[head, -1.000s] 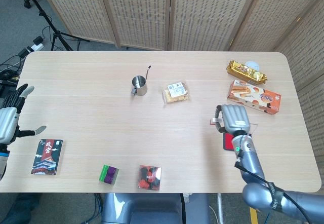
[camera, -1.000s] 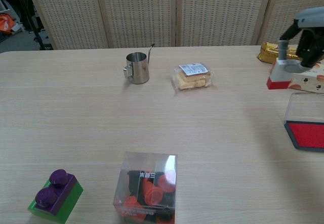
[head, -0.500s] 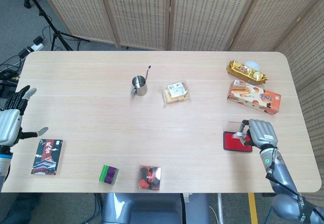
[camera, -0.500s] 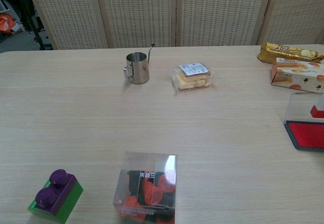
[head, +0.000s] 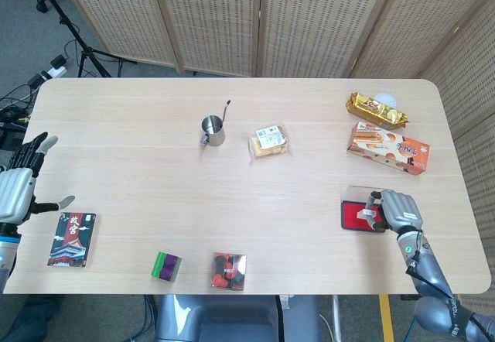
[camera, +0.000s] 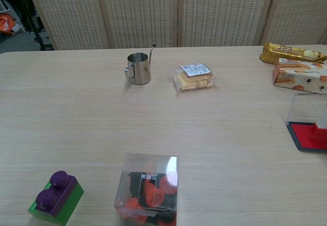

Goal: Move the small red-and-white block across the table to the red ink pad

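From the head view we are seeing our right hand point(head: 393, 209) hovering over the red ink pad point(head: 356, 217) near the table's point(head: 139, 125) right edge, fingers curled around the small red-and-white block point(head: 364, 214), which is sitting low over the pad's red surface; whether it is touching the pad we cannot tell. Taking the ink pad as our landmark, an orange biscuit box point(head: 387, 148) is lying behind it, with a gold snack packet point(head: 376, 109) further back still. Well to the pad's left and further back, a clear packet of crackers point(head: 270, 141) and a small steel cup point(head: 213, 131) are standing side by side. Far to the pad's left, our left hand point(head: 17, 189) is hanging at the table edge with fingers spread and holding nothing, just behind a dark printed box point(head: 72, 239). A purple-and-green brick point(head: 165, 266) and a clear box of red and black pieces point(head: 229, 271) are sitting along the near edge. From the chest view we are seeing the ink pad point(camera: 308, 136) at the right border with its clear lid point(camera: 304, 108) standing behind it, and only a white-and-red sliver of the block point(camera: 323, 124) on the pad at the frame's edge; neither hand is showing here. The steel cup point(camera: 138, 68) and crackers point(camera: 194, 77) are well to the pad's left.
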Available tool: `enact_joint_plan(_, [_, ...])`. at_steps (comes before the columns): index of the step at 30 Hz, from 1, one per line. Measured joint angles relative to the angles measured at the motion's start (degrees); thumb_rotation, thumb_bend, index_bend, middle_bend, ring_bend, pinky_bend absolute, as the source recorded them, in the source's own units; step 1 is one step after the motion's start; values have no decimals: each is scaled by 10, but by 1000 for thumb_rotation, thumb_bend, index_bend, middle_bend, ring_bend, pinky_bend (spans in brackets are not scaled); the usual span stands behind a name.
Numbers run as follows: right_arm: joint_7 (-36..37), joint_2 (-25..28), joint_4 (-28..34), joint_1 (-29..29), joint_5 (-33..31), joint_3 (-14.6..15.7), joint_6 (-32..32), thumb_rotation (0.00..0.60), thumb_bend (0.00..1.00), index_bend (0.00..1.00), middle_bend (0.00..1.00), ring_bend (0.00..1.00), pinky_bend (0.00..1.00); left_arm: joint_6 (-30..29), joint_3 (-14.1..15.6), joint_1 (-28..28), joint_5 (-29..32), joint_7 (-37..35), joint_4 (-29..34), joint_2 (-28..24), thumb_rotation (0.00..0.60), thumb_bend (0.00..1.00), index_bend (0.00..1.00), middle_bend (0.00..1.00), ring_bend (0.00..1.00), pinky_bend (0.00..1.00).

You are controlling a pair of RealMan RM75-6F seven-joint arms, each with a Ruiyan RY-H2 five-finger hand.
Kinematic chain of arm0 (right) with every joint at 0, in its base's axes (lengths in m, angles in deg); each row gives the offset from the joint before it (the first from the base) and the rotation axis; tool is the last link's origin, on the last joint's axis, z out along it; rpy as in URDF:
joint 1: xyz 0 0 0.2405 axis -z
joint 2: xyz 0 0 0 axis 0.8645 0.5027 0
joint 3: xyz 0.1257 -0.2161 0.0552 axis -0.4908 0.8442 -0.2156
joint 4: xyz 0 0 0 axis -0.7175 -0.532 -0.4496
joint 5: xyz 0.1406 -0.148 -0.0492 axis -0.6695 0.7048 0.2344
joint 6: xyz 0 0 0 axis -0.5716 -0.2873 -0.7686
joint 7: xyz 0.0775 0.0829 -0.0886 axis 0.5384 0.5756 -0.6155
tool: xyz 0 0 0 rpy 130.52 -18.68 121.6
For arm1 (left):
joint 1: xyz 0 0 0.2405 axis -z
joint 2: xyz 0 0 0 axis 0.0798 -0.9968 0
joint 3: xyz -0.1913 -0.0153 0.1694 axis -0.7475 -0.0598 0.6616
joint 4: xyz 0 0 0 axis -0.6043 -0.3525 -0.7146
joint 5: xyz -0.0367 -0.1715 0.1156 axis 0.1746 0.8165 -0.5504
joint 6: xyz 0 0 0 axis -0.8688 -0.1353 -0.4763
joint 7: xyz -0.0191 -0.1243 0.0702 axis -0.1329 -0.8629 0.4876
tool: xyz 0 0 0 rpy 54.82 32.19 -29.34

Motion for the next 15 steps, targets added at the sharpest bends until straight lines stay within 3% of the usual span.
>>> enact_joint_plan(15, [20, -47, -55, 4, 25, 8, 1, 600, 672, 598, 919, 989, 1000, 1, -1, 0, 4, 4, 2, 1, 600, 0, 0, 0, 0, 0])
